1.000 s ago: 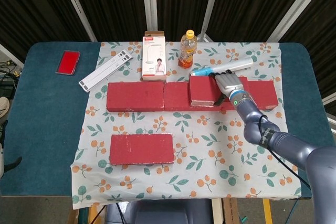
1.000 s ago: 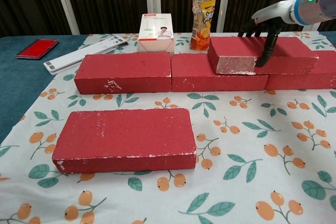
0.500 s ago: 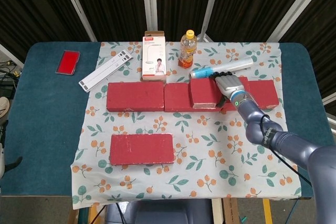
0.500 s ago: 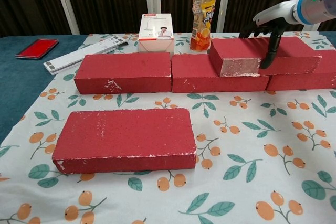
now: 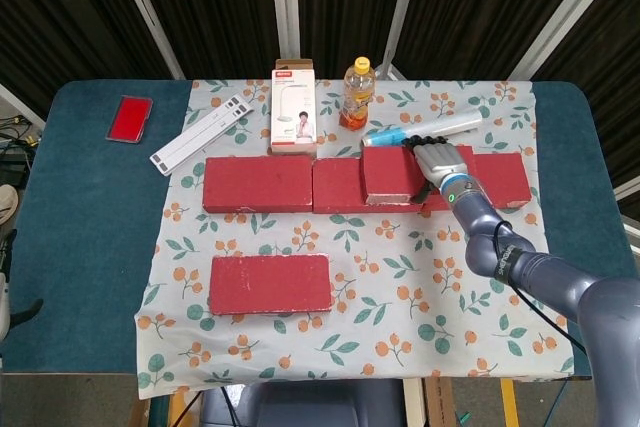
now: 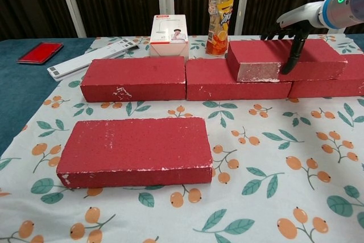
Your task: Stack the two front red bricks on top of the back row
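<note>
The right hand [image 6: 291,29] has eased its hold on the flat rectangular red brick [image 6: 284,60] now lying on top of the back row of red bricks [image 6: 187,78]; a second ago the thumb pressed its front face, now only the dark fingertips [image 6: 289,66] hang at that face, fingers spread, so I judge it open and letting go. That leaves one brick stacked. The second front red brick [image 5: 270,284] lies alone on the floral tablecloth [image 5: 400,287], untouched. The left hand is at the left edge of the head view.
</note>
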